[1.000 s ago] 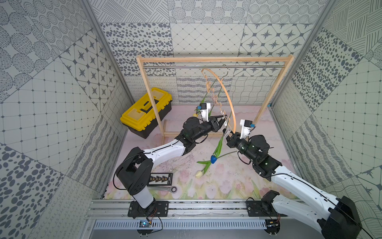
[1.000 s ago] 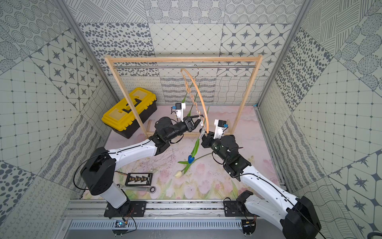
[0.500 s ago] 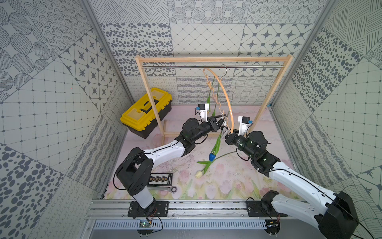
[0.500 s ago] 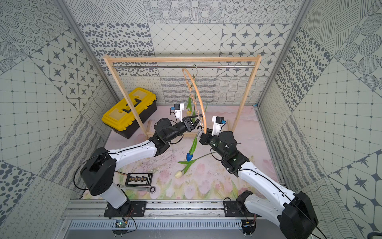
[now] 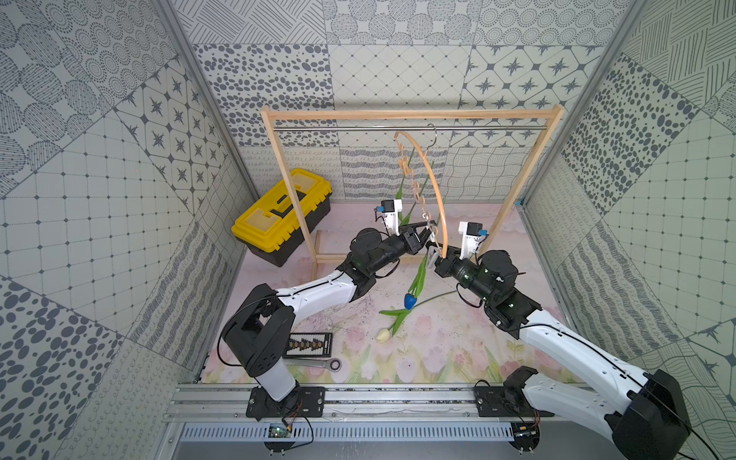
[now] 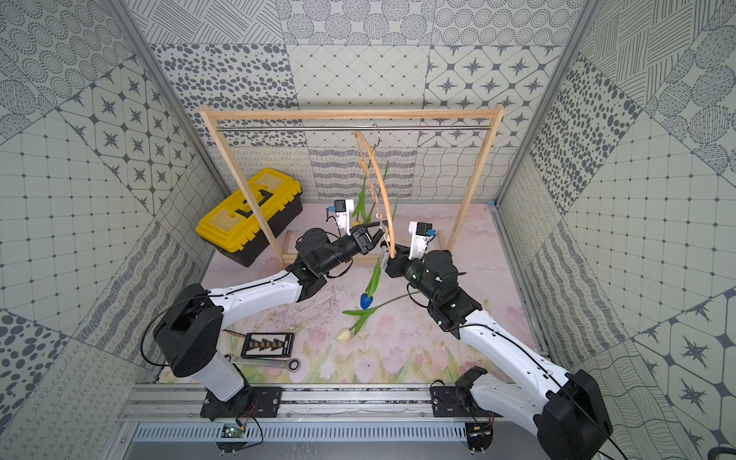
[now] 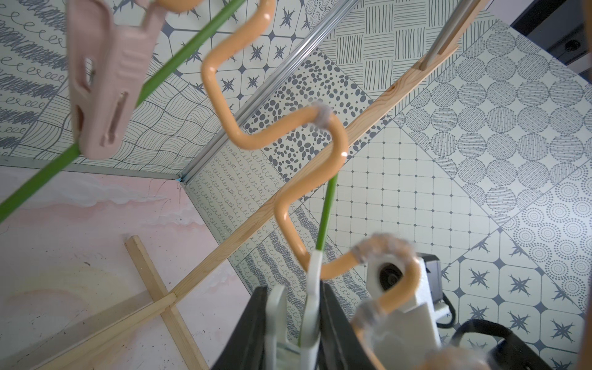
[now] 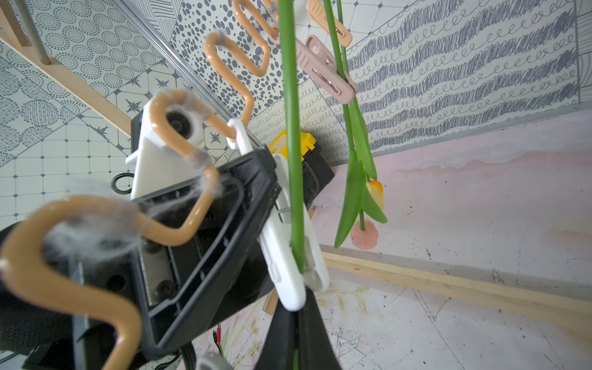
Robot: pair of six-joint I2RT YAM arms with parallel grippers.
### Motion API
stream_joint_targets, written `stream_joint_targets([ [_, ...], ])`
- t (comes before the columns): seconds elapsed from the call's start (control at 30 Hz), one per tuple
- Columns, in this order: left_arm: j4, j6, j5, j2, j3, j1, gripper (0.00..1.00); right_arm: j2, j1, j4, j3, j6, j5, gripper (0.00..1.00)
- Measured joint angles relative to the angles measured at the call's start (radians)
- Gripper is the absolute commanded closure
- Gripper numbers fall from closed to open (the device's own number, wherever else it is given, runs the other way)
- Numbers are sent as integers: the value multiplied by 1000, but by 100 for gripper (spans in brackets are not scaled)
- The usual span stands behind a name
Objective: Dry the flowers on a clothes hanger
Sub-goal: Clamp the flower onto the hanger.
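Note:
The clothes hanger [image 5: 432, 179] [image 6: 381, 187] hangs edge-on from the steel rod. A white clothespin [image 7: 312, 288] [image 8: 282, 256] sits on the low end of its wavy bar. My left gripper [image 5: 426, 235] [image 7: 293, 288] is shut on that pin's handles. My right gripper [image 5: 435, 261] [image 8: 296, 307], just below, is shut on the green stem [image 8: 293, 128] of the blue tulip [image 5: 409, 300] [image 6: 365, 299], which hangs head down. The stem runs through the white pin's mouth. Yellow [image 8: 376, 189] and pink [image 8: 364, 235] tulips hang from other pins. A cream-white tulip [image 5: 383, 335] lies on the mat.
The big wooden frame [image 5: 410, 115] carries the rod. A yellow toolbox [image 5: 280, 217] stands at the back left. A black bit holder [image 5: 310, 344] and a wrench [image 5: 314, 363] lie front left. A pink clothespin [image 7: 102, 80] grips another stem.
My right gripper has carried the blue tulip's stem slightly up and left, still close against the hanger's low end and the white pin. The left arm has hardly moved.

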State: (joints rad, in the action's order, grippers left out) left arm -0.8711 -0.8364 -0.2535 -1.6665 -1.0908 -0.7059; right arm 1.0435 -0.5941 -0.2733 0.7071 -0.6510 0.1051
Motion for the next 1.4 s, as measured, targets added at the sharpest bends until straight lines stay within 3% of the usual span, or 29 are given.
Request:
stream_joint_targets([
  [0.13, 0, 5, -5, 0, 1, 0, 52, 0, 0, 7, 0, 4, 0, 100],
  [0.27, 2, 4, -5, 3, 10, -2, 50, 8, 0, 6, 1, 4, 0, 100],
  [0.37, 2, 8, -5, 6, 14, -4, 42, 8, 2, 6, 1, 4, 0, 100],
  [0.5, 2, 20, -3, 12, 21, -5, 35, 8, 7, 7, 1, 4, -1, 78],
  [0.7, 27, 51, 1, 33, 30, -5, 32, -41, 31, 72, -4, 6, -27, 60],
  [0.77, 45, 68, 4, 45, 32, -5, 29, -87, 52, 115, -8, 3, -43, 44],
  [0.8, 53, 76, 5, 51, 32, -5, 27, -109, 64, 138, -10, 9, -51, 43],
  [1.13, 199, 222, 85, 158, 86, -3, 17, -276, 101, 509, -9, 34, -142, 46],
  [1.4, 409, 378, 236, 351, 215, 1, 9, -372, 101, 756, -9, 23, -169, 48],
])
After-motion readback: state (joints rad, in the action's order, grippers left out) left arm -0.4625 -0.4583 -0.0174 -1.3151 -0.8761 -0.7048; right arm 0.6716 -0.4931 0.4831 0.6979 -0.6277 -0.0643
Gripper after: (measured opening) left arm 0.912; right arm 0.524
